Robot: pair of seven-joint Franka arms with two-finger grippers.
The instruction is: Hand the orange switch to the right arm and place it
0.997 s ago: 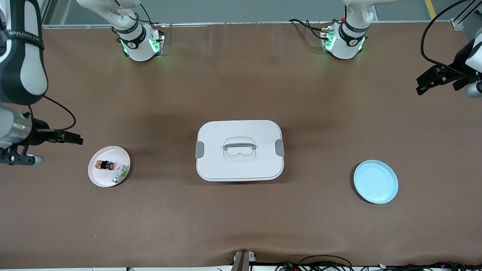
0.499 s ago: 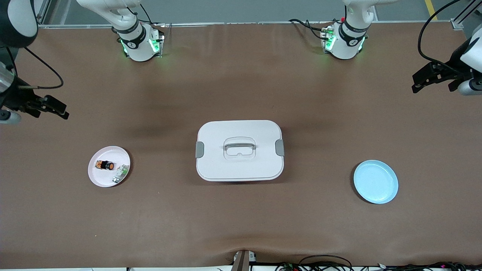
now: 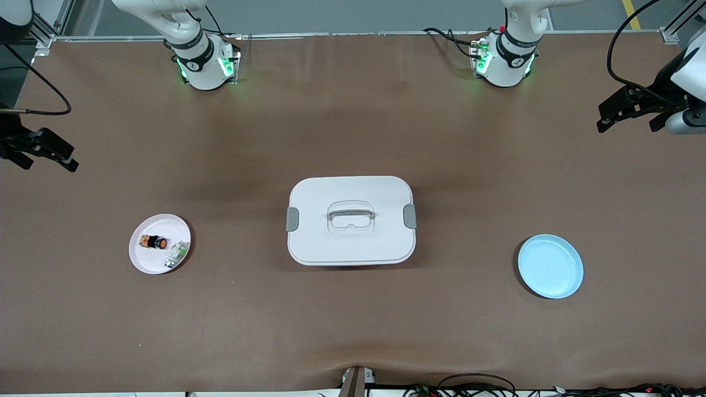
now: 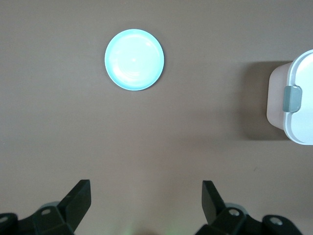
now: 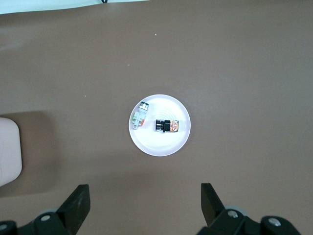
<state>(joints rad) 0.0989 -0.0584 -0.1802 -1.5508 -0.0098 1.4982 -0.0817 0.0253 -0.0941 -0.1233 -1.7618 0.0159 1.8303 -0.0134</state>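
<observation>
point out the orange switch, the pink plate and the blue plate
orange switch (image 3: 155,241), front view, on its middle
pink plate (image 3: 156,266), front view, on a bare part near its rim
blue plate (image 3: 550,267), front view, on its bare middle

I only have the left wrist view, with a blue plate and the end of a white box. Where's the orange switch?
Observer: The orange switch lies on a pink plate toward the right arm's end of the table.
Operator: Anything else on that plate?
Observer: A small white-and-green part lies beside the switch.
Operator: And the right gripper?
Observer: The right gripper is open, over the table near its end, not over the plate.
</observation>
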